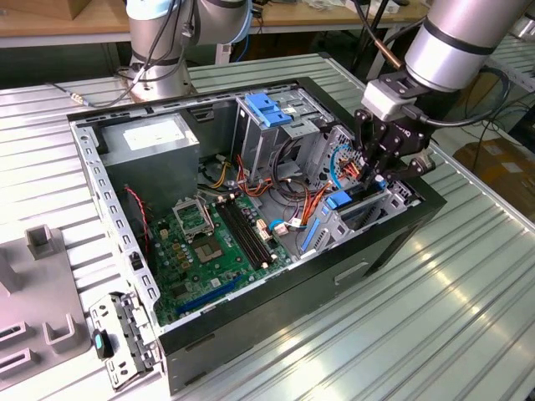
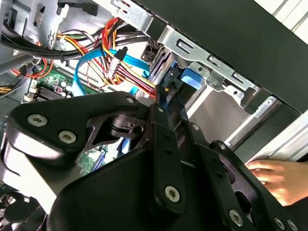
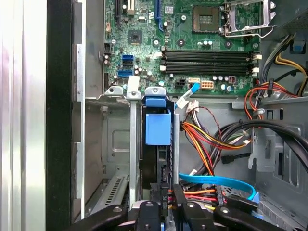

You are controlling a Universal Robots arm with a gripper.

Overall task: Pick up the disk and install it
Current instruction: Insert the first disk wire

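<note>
The gripper (image 2: 166,103), nearest the lens in both wrist views, hangs low over the drive bay at the front corner of the open computer case (image 1: 276,309). Its black fingers (image 3: 179,204) stand close together on the top edge of the disk (image 3: 158,159), which sits on edge in the metal bay (image 3: 115,144), blue rail tab (image 3: 158,129) uppermost. The fingers appear clamped on the disk, though the contact itself is partly hidden.

The disk appears mostly down in its slot; whether it is fully seated cannot be told.

The motherboard (image 1: 209,242) lies flat on the case floor, well apart from the gripper. Bundled power wires (image 3: 207,139) and a blue data cable (image 3: 219,182) run just beside the bay.

A hand (image 2: 279,175) rests beyond the case's outer edge.

Risks, as judged: a tilted disk could bind against the bay walls; the nearby cables could be pinched or snagged by the fingers; the hand lies close to the arm's working area.
</note>
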